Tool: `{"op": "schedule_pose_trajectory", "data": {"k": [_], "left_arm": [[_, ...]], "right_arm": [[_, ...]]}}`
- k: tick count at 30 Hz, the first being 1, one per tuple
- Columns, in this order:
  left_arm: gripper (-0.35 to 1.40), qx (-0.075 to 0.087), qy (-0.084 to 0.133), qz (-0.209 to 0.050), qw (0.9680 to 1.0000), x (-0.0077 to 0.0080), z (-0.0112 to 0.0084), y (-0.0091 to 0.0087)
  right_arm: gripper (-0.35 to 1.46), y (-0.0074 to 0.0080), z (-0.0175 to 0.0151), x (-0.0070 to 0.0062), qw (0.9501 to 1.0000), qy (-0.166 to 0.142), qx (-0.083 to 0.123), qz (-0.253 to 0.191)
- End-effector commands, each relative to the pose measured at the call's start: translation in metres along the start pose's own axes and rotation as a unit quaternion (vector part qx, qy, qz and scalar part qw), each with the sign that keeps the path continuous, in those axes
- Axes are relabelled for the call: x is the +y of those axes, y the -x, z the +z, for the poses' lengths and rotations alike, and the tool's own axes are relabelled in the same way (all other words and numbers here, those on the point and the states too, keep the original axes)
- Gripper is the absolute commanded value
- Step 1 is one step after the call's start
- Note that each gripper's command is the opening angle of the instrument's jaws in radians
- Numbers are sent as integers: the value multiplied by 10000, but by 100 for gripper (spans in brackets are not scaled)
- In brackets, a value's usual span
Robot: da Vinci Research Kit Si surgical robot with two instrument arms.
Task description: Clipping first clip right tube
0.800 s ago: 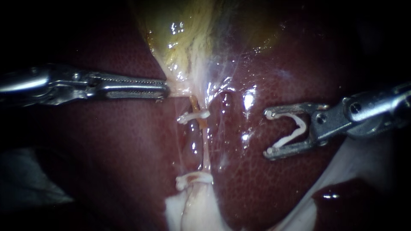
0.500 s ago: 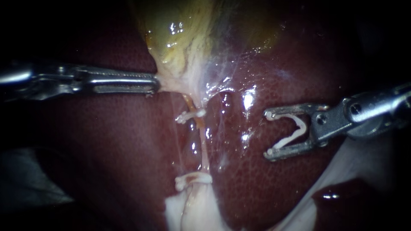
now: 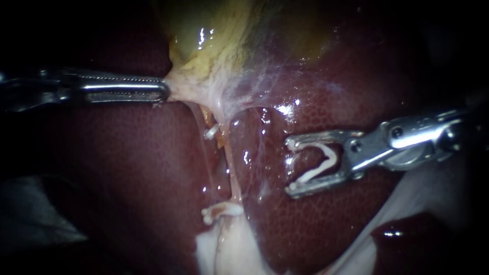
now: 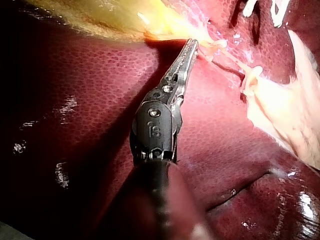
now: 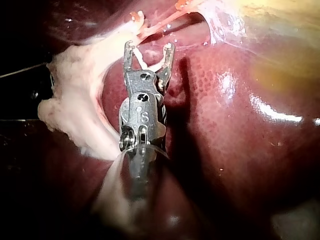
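Observation:
My left instrument (image 3: 164, 92) comes in from the left, its jaws shut on the pale lower edge of the yellow gallbladder (image 3: 219, 40), drawing it sideways; the left wrist view shows the same hold (image 4: 193, 46). Below it, thin stretched tubes (image 3: 234, 173) run down to white tissue. Two white clips sit on them, an upper clip (image 3: 210, 132) and a lower clip (image 3: 220, 210). My right instrument (image 3: 289, 168) is to the right of the tubes, apart from them, its jaws wide and holding a bent white clip (image 3: 320, 162). The right wrist view shows this instrument (image 5: 149, 50) just short of the strands.
Dark red liver (image 3: 127, 168) lies under and around everything. Frayed white tissue (image 3: 229, 249) sits at the tubes' lower end and shows beside my right instrument as a pale mass (image 5: 75, 100). A thin film of tissue (image 3: 265, 81) spans from the gallbladder over the liver.
My left instrument has pulled the gallbladder edge left and slightly up, stretching the tubes and tilting the upper clip. My right instrument has moved left, closer to the tubes.

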Motion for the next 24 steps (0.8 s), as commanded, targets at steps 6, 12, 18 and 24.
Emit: {"op": "schedule_pose_trajectory", "data": {"k": [6,12,18,24], "left_arm": [[-35,3,-16,28,10000,4,0,-1],[-35,4,-21,29,10000,5,1,-1],[-35,4,-24,27,10000,6,0,-1],[-35,4,-27,26,10000,7,1,-2]], "right_arm": [[50,16,38,6,9993,-77,103,353],[50,30,70,16,9976,-82,118,677],[50,42,96,24,9943,-269,315,984],[50,48,120,26,9877,-584,695,1274]]}}
